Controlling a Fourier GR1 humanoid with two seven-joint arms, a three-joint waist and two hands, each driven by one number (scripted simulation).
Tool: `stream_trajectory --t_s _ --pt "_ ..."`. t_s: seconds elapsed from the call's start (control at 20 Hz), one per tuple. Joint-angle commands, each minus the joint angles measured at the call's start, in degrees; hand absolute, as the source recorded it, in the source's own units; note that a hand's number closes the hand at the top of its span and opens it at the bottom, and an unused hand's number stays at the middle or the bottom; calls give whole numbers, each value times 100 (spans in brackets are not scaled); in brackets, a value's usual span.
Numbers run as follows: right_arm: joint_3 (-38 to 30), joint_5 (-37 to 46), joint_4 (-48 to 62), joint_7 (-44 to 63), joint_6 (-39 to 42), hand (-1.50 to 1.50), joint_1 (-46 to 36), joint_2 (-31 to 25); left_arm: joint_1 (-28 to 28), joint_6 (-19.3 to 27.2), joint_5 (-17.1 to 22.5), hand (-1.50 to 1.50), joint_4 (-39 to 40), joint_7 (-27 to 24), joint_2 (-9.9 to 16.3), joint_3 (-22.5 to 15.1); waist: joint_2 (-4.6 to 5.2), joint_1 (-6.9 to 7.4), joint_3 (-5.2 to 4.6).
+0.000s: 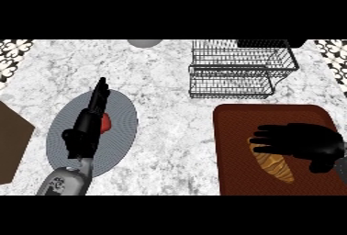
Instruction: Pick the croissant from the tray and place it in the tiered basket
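A dark brown board (12,142) poked in at the left edge of the white marbled counter (169,133). Just right of it lay an oval grey plate (122,114), and the left robot hand (92,121) stood over the plate edge-on, fingers straight and pointing away, released and holding nothing. A small red thing (106,123) showed on the plate, tucked against that hand's right side. Between the plate and the tray ran a bare strip of counter, open from the near edge to the far one, where a pale grey rounded object (144,42) was cut off.

Farther right, at the back, stood the black wire tiered basket (237,69), apart from the tray. In front of it sat the reddish-brown rectangular tray (234,151). The golden striped croissant (277,167) lay on the tray, its upper part hidden beneath the right robot hand (301,142). That hand hung over it with fingers spread leftward, released, not closed on the pastry.
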Motion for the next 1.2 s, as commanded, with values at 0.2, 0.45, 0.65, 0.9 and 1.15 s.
stream_trajectory --t_s 0.2,0.45,0.65,0.9,1.15 --pt "-56 303 604 -573 114 -150 -316 341 228 -431 151 0 -193 -103 179 412 -3 17 -1" --pt "-94 341 295 -408 222 -150 12 430 67 -195 -238 0 -336 321 -164 193 -13 -25 -2" --pt "-136 170 480 -715 205 -150 5 400 115 -252 -325 0 -80 16 -263 171 -6 -18 -1" --pt "-151 203 681 -461 170 150 72 778 77 -371 -314 0 -523 380 -77 434 -11 -10 -1" --pt "-271 306 1343 -791 -1149 150 -145 1295 185 -395 -404 0 -126 49 -319 282 7 21 3"
